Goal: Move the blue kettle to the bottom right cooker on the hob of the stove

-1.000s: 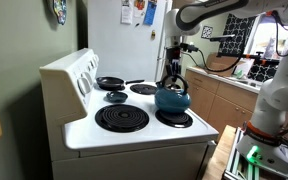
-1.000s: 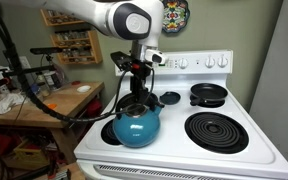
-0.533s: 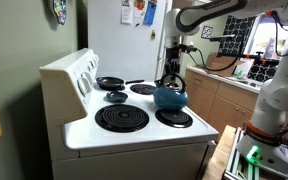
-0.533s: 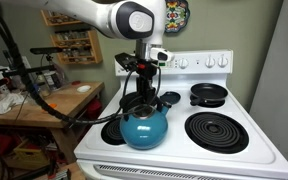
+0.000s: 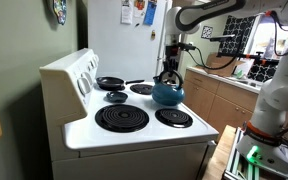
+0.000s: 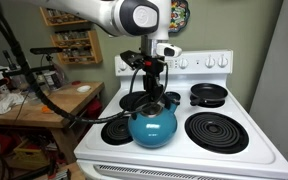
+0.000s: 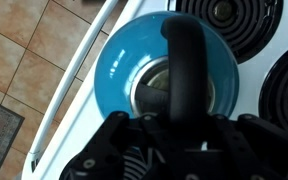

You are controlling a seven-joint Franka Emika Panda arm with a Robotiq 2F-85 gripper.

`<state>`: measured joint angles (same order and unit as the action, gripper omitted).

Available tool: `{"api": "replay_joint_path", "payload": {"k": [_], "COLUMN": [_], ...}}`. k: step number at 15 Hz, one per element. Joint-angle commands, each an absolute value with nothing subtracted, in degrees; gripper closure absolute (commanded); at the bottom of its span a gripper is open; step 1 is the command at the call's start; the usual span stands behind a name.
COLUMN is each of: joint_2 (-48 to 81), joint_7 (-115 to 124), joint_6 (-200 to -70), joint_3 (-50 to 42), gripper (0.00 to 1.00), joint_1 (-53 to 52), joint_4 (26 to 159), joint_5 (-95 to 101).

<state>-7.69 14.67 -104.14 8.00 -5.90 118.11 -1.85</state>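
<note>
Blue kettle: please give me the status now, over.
Hand shut on the kettle's handle. Blue kettle appears lifted over the hob, between burners. Black frying pan on a back burner, apart from it.

Blue kettle (image 6: 152, 127) upright above hob (image 6: 180, 151)

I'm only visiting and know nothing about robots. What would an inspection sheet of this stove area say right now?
Surface: white hob with coil burners, looks clean.
Job's things: blue kettle hangs by its handle, apparently just off the hob; greyish burner bare.
Clutter: black frying pan at the back of the hob.
Grippers: gripper shut on the kettle's handle.
Cables: black cables loop along the arm.
Surroundings: fridge, wooden cabinets, tiled floor.
</note>
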Motion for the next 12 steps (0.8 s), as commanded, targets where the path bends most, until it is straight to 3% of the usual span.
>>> {"api": "replay_joint_path", "payload": {"k": [1,4,5,12], "joint_2": [-7.7,-7.7,-7.1,-6.2], "joint_7": [14.7,14.7,16.6,18.8], "joint_6": [-104.0,-104.0,-104.3,-113.5], "joint_3": [7.9,7.9,7.4,3.3], "gripper": [0.93,0.93,0.98,0.98], "joint_1": [-6.0,-6.0,-5.2,-1.6], "joint_4": [117.8,117.6,117.3,117.9], "joint_5": [-1.8,-1.8,-1.8,-0.8]}}
